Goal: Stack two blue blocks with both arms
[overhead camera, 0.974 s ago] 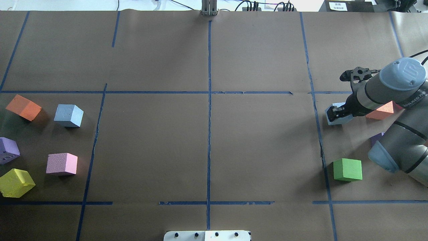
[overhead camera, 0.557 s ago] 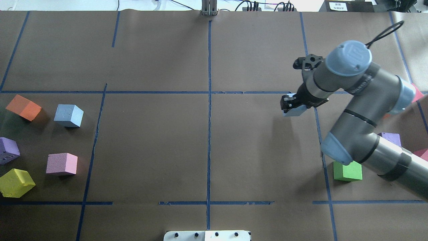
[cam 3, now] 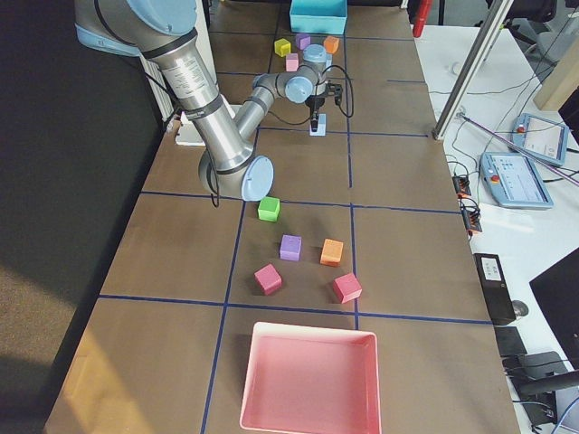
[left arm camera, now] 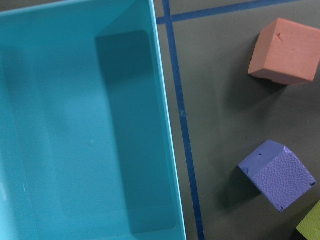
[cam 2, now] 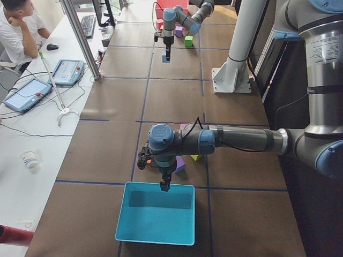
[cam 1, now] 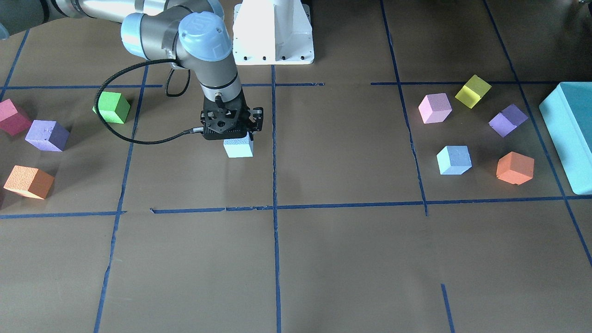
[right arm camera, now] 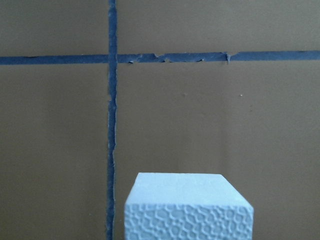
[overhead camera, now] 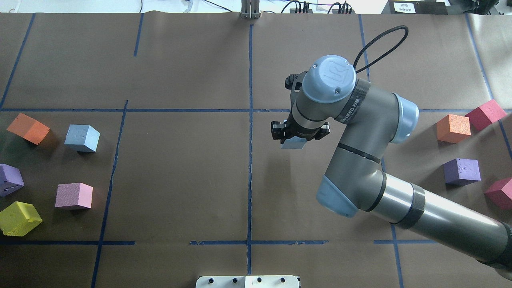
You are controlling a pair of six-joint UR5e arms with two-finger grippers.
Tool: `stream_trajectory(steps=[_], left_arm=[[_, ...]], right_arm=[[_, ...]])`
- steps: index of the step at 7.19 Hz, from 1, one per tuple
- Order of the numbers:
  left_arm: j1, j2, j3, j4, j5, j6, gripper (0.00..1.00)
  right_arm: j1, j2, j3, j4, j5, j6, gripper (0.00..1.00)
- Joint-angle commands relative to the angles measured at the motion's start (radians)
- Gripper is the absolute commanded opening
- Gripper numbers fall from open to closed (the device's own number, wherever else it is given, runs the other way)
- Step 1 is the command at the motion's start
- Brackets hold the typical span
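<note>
**Swung to mid-table, clamped on blue**

Moved in from three o'clock to just beside centre tape [overhead camera: 250, 180], with right gripper [overhead camera: 299, 136] shut tight on one blue block [overhead camera: 294, 144], seemingly raised for setting down as base. Leaves second blue block [overhead camera: 82, 138] at nine o'clock among coloured cubes [overhead camera: 74, 196]. Offers bare paper [overhead camera: 180, 168] all round. Cannot tell left gripper [cam 2: 163, 184] opening; hangs over teal box [cam 2: 123, 235].

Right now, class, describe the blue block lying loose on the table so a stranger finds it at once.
Start at the teal box at the table's end on the robot's left. Near it, the blue block sits beside the orange cube, farther from the box. It is the only light-blue cube there.
</note>
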Motion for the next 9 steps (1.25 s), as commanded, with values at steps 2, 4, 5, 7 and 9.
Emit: stream_trajectory(steps=[2,4,5,7,9], left_arm=[[0.014,-0.087,0.019,-0.090,-0.004,-0.057,1.00],[0.015,-0.085,0.028,-0.091,-0.057,-0.091,1.00],[0.013,-0.085,0.030,-0.091,-0.059,-0.091,1.00],[0.015,-0.085,0.025,-0.090,-0.059,-0.093,1.00],[0.015,-0.084,0.019,-0.096,-0.057,-0.090,1.00]], right_arm=[[-0.060,0.065,-0.102,0.003,-0.057,0.022,0.06],[-0.064,0.108,-0.172,0.006,-0.059,0.019,0.06],[-0.064,0.108,-0.173,0.009,-0.059,0.018,0.10],[-0.064,0.164,-0.275,0.075,-0.059,0.080,0.20],[-0.062,0.183,-0.301,0.095,-0.053,0.071,1.00]])
